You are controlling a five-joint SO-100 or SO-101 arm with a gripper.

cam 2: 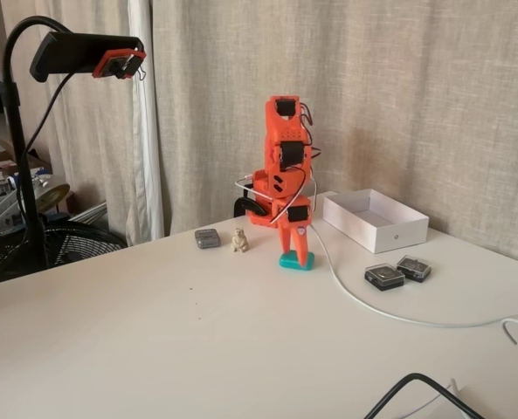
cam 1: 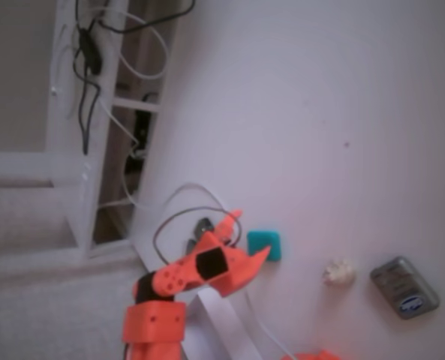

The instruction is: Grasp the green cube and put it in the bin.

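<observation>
At lower centre of a fixed view taken from above, the orange gripper (cam 1: 251,238) stands with its jaws spread apart and nothing between them, the two tips flanking the left edge of the green cube (cam 1: 266,244) — the cube lies just to the right of the opening, touching or nearly touching the lower tip; contact cannot be confirmed. In the other fixed view the gripper (cam 2: 295,251) points straight down at mid-frame, directly over the cube (cam 2: 296,261), which sits on the white table (cam 2: 154,332). The cube shows no long axis; it is roughly square. Judgement: the closing move depends on the jaws settling squarely astride the block. The bin (cam 2: 374,220) stands at right of centre in that view, well apart from the cube, and its visible interior appears empty. Two dark grey blocks (cam 2: 398,272) lie in front of it, near a white cable (cam 2: 363,301). A grey tin (cam 1: 404,287) and a small pale figure (cam 1: 339,272) lie on the cube's other side — neither holds anything visible.
</observation>
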